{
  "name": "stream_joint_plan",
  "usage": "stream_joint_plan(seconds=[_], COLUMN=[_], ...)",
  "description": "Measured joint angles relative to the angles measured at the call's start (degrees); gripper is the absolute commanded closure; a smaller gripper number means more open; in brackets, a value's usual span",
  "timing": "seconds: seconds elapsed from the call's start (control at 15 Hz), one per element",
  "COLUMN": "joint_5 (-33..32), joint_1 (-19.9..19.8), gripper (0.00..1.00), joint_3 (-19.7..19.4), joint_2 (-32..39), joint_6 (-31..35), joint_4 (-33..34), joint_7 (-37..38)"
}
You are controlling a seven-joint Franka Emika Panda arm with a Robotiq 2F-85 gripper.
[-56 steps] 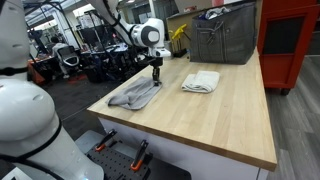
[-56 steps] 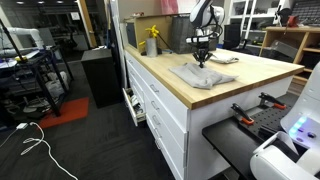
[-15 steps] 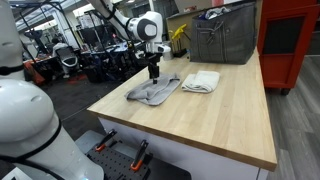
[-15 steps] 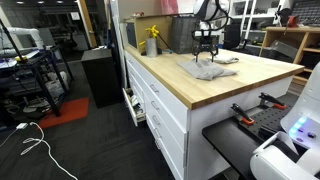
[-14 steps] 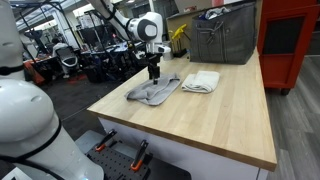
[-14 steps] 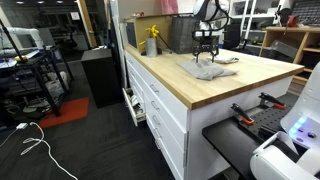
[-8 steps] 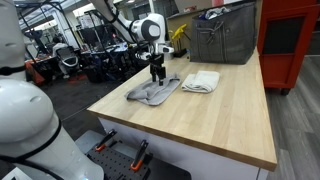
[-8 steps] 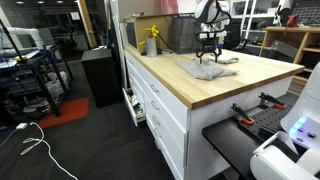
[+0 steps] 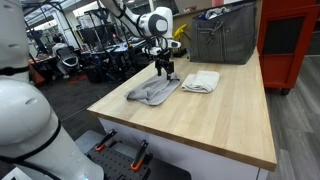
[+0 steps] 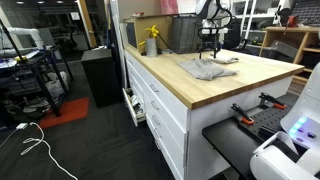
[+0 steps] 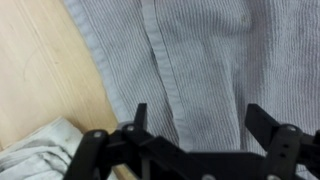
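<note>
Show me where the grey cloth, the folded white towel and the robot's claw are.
grey cloth [image 9: 150,93], in an exterior view, middle of the crumpled fabric.
folded white towel [image 9: 202,81], in an exterior view, its top face.
gripper [image 9: 165,73], in an exterior view, between its open fingertips.

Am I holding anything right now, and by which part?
Nothing is held. The gripper hangs open above the gray cloth, near the end beside the folded white towel; in the wrist view nothing sits between its fingers.

Hand [image 11: 195,118] spread wide over grey ribbed cloth [image 11: 205,50]; wooden table [image 11: 40,70] at left — pale towel [image 11: 38,152] in lower-left corner
</note>
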Motion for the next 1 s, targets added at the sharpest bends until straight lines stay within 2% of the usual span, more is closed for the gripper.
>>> stream_joint_plan(seconds=[0.33,0.93,1.0], joint_5=[1.88,2.13,2.31], joint_1=[-1.0,-1.82,-1.9], gripper=[0.0,0.0,0.03], joint_3=[1.17,1.2,1.23], joint_2=[3.41,6.64,6.9], joint_6=[-2.65,-3.94,-3.98], joint_4=[4.52,8.67,8.97], joint_7=[-5.86,-7.04,-7.13])
